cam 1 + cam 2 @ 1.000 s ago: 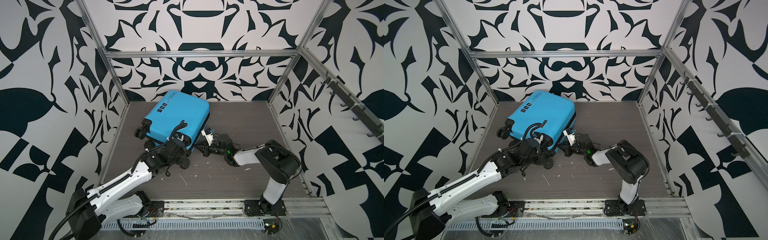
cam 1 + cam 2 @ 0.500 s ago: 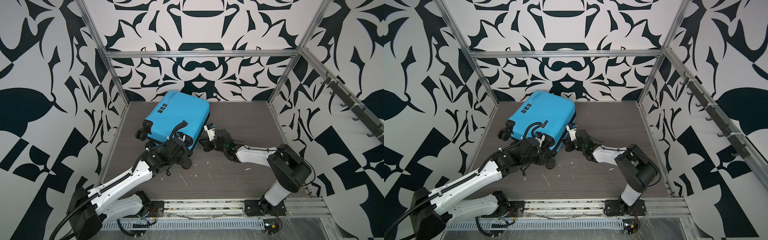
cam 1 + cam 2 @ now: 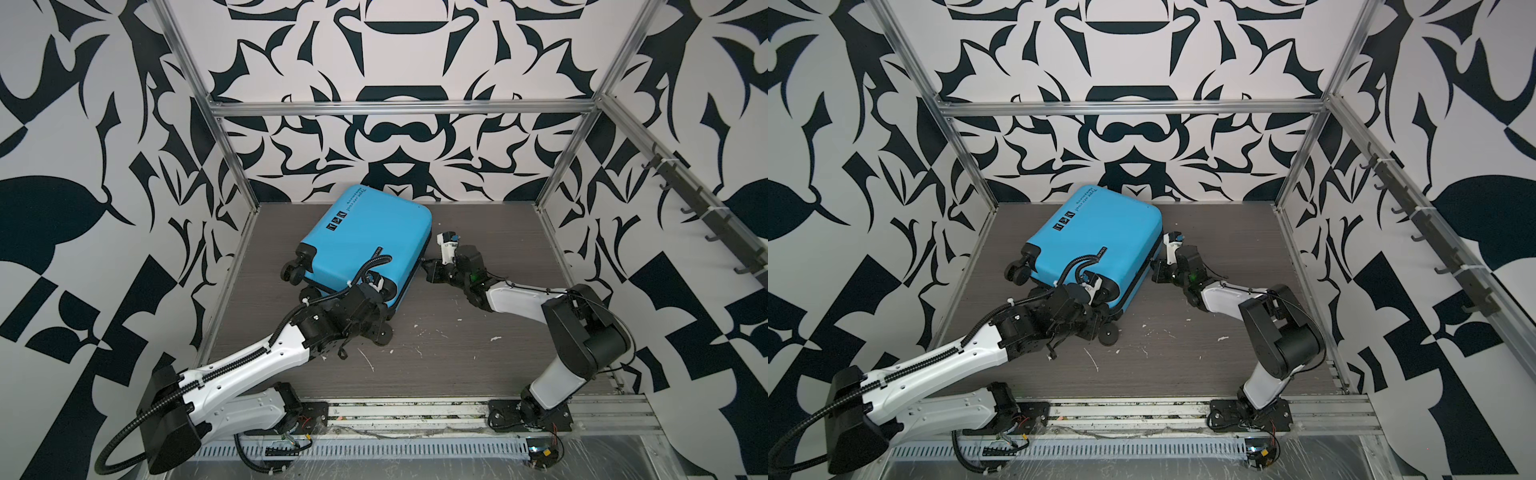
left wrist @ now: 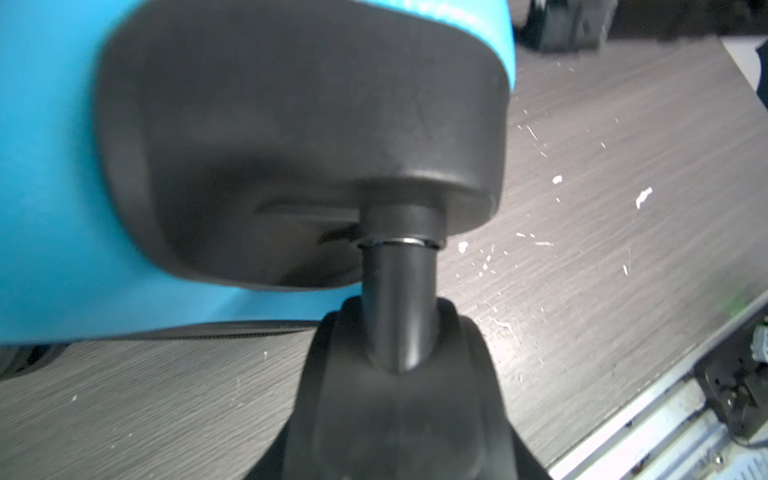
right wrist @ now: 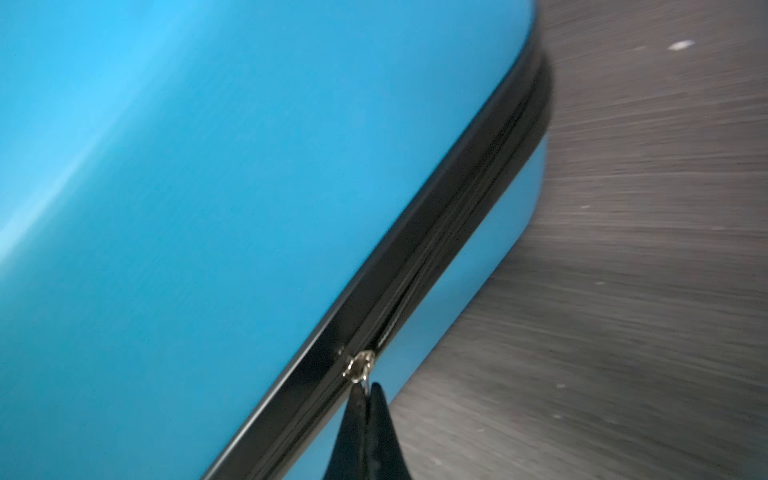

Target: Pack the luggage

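My right pincer [image 5: 368, 392] is pressed together on the zipper pull [image 5: 359, 367] of the blue luggage [image 3: 365, 241], which lies flat near the back of the table [image 3: 478, 365]. My left pincer [image 3: 374, 318] sits at a corner wheel [image 4: 399, 395] and grips it

The luggage [image 3: 361, 237] blocks the back left — floor [image 3: 457, 365] in front open

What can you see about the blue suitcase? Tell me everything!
The luggage is a shiny bright-blue hard shell, closed, lying toward the back of the table, with black wheels, a black zipper band and small black lettering. The left gripper clamps one wheel stem; the right gripper pinches the zipper pull.
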You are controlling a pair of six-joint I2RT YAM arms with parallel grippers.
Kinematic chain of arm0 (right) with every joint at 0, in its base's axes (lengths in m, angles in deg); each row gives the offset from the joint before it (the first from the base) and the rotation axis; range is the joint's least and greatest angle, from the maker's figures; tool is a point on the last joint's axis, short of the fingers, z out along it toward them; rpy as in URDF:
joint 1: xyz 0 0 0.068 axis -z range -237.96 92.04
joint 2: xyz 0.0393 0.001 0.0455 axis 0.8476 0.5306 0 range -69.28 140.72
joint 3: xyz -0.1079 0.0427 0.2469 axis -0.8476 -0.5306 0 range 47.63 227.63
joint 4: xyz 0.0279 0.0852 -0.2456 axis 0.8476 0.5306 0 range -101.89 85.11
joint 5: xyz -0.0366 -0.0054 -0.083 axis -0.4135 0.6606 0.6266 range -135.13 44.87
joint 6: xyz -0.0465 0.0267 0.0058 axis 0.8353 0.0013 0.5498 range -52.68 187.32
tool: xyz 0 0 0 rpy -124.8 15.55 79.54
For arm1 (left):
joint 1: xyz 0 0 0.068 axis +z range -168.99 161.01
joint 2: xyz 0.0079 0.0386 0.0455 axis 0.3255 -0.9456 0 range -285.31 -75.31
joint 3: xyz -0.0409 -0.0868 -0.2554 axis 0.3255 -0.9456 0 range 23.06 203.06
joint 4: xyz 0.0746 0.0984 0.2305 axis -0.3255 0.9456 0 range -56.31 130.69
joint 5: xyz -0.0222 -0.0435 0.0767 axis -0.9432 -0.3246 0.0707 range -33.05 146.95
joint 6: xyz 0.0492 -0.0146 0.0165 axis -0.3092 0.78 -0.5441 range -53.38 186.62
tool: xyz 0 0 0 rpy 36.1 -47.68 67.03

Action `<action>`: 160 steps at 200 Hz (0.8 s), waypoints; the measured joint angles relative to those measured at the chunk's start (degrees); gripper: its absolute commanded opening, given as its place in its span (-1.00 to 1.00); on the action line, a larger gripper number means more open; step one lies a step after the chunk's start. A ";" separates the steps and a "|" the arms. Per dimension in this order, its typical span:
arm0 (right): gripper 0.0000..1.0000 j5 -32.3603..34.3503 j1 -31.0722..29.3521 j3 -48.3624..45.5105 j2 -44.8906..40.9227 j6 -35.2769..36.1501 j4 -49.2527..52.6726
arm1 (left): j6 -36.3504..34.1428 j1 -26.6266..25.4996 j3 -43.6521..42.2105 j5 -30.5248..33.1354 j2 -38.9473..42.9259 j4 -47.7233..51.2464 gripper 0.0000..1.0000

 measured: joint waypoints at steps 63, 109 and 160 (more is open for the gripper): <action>-1.00 0.15 6.75 -3.04 -3.89 -0.22 1.60 | 0.85 -3.89 -2.05 0.26 5.09 3.10 -1.00; -1.00 -4.37 11.15 -2.49 -3.89 -0.20 3.15 | 1.16 -4.48 -6.27 0.37 13.81 5.99 -1.00; -1.00 -13.14 12.39 6.08 2.97 -0.15 6.78 | 2.29 -4.55 -7.34 3.10 16.79 7.69 -1.00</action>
